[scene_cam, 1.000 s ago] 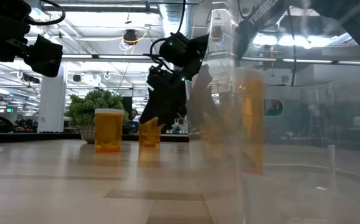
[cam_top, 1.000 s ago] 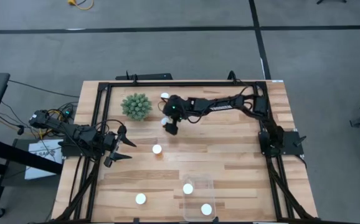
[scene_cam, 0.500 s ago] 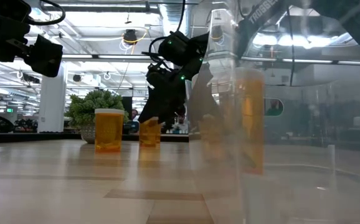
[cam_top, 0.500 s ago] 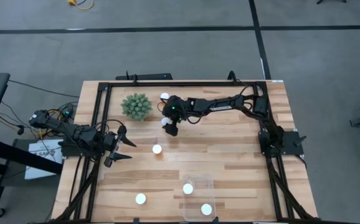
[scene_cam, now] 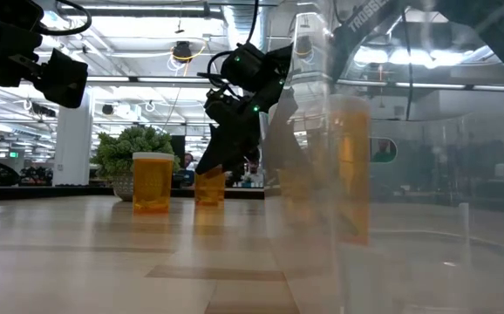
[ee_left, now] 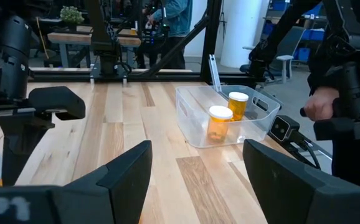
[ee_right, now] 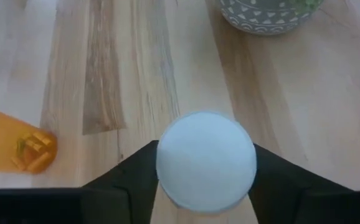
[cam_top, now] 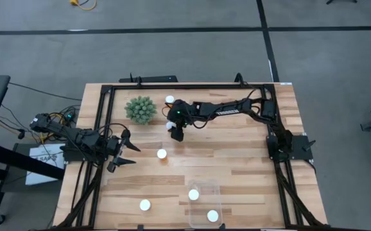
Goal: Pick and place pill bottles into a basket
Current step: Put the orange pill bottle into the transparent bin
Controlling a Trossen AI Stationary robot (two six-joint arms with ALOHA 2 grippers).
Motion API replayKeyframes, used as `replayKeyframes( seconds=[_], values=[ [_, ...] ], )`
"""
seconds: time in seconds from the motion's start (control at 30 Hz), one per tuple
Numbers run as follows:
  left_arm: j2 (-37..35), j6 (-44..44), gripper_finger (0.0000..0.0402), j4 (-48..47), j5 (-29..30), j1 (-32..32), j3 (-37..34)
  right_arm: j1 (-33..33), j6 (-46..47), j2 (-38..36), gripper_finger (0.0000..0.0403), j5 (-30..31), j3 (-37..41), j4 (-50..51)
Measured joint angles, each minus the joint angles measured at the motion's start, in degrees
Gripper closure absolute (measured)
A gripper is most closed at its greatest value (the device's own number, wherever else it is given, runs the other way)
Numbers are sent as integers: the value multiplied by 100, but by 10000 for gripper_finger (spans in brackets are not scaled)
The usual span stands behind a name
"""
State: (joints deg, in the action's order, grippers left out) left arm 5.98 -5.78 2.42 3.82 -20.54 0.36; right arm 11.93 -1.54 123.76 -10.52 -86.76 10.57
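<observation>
From above, the right gripper (cam_top: 175,130) was seen over a pill bottle (cam_top: 170,126) beside the plant (cam_top: 140,110), upper centre. In the low view, the basket (scene_cam: 391,174) blurred the right. The right wrist view showed fingers (ee_right: 133,180) clasping its cap. The left gripper (ee_left: 195,180) was spread wide.

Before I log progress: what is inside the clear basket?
Two pill bottles stand inside the basket, white caps up. Nothing else shows through its clear walls.
</observation>
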Motion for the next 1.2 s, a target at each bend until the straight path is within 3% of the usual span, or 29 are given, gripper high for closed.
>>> replayKeyframes(
  seconds=[0.6,0.83,1.2],
  values=[
    [0,-1,159,0,1,-1,1,-201,-116,-115,273,-9,5,366],
    [2,0,159,0,0,-1,0,-257,-414,-457,294,9,11,755],
    [0,-2,159,0,2,-1,0,-295,-658,-1301,295,48,9,1666]
  ],
)
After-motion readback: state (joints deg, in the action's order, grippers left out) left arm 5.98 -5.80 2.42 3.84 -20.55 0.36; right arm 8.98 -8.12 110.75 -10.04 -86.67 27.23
